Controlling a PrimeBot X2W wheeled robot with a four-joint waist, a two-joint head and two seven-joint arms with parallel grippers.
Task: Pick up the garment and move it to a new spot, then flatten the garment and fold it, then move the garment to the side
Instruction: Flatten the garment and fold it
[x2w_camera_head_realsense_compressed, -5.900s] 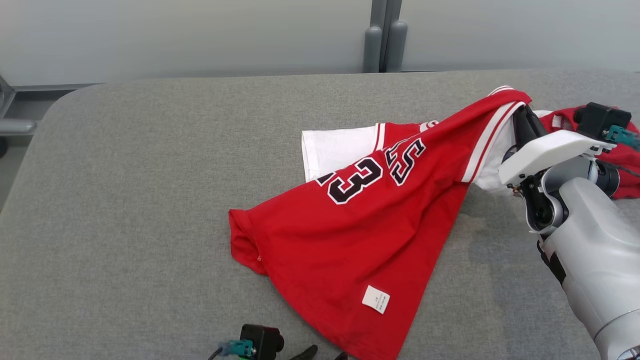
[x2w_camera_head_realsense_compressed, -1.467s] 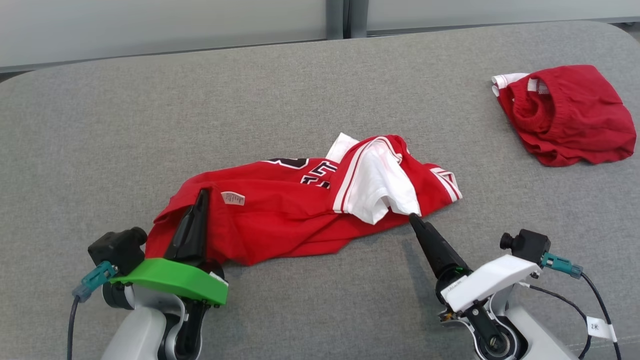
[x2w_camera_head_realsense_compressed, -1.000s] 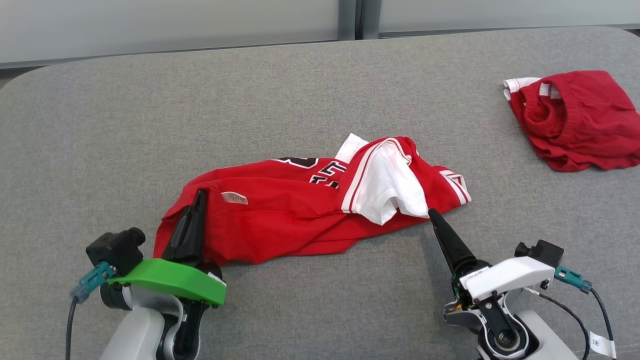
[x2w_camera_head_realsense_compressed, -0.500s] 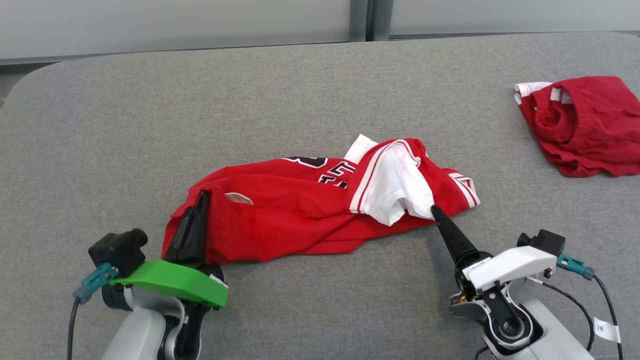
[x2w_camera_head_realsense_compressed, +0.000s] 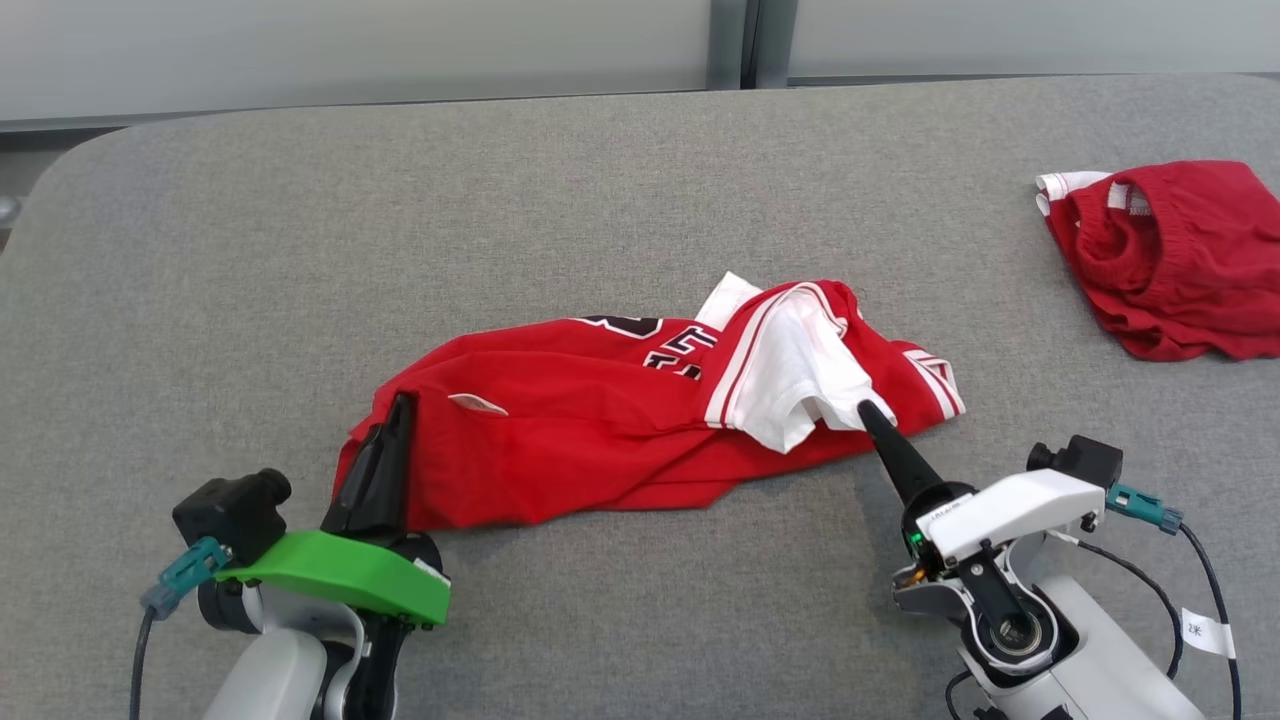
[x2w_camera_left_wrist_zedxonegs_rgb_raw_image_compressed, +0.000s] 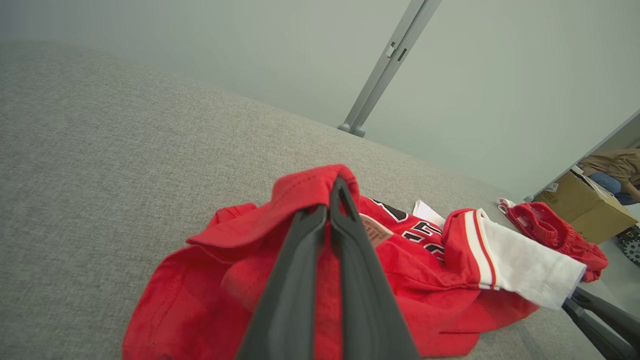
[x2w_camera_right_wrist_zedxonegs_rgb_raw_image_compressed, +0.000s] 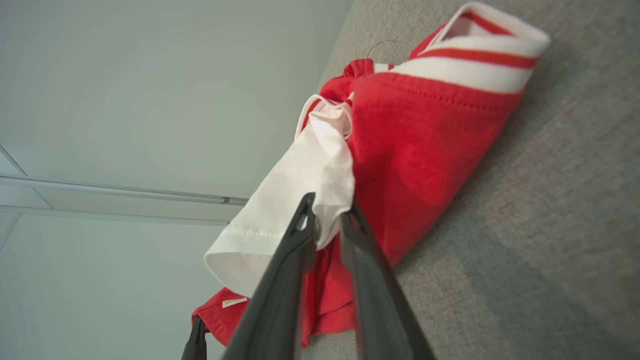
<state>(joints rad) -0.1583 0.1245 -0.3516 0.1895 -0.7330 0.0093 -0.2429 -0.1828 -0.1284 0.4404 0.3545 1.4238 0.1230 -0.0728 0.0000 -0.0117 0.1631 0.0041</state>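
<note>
The garment (x2w_camera_head_realsense_compressed: 580, 440), a red jersey with black-and-white lettering and a white sleeve (x2w_camera_head_realsense_compressed: 790, 385), lies crumpled mid-table. My left gripper (x2w_camera_head_realsense_compressed: 400, 405) is shut on its red hem at the near left, and the cloth drapes over the fingertips in the left wrist view (x2w_camera_left_wrist_zedxonegs_rgb_raw_image_compressed: 332, 192). At the garment's right end my right gripper (x2w_camera_head_realsense_compressed: 866, 410) has its tips at the white sleeve. In the right wrist view (x2w_camera_right_wrist_zedxonegs_rgb_raw_image_compressed: 327, 212) the jaws stand close together with the sleeve's (x2w_camera_right_wrist_zedxonegs_rgb_raw_image_compressed: 290, 200) white edge between them.
A second red garment (x2w_camera_head_realsense_compressed: 1170, 250) lies bunched at the far right of the grey padded table (x2w_camera_head_realsense_compressed: 600, 180). Beyond the table's right end stands a cardboard box (x2w_camera_left_wrist_zedxonegs_rgb_raw_image_compressed: 585, 205), with part of a person (x2w_camera_left_wrist_zedxonegs_rgb_raw_image_compressed: 615, 170) behind it. A grey post (x2w_camera_head_realsense_compressed: 745, 45) rises past the far edge.
My right gripper's jaws are closing onto the white sleeve's edge. The left gripper keeps its hold on the hem. The head camera has shifted slightly, so the whole scene slid in view.
</note>
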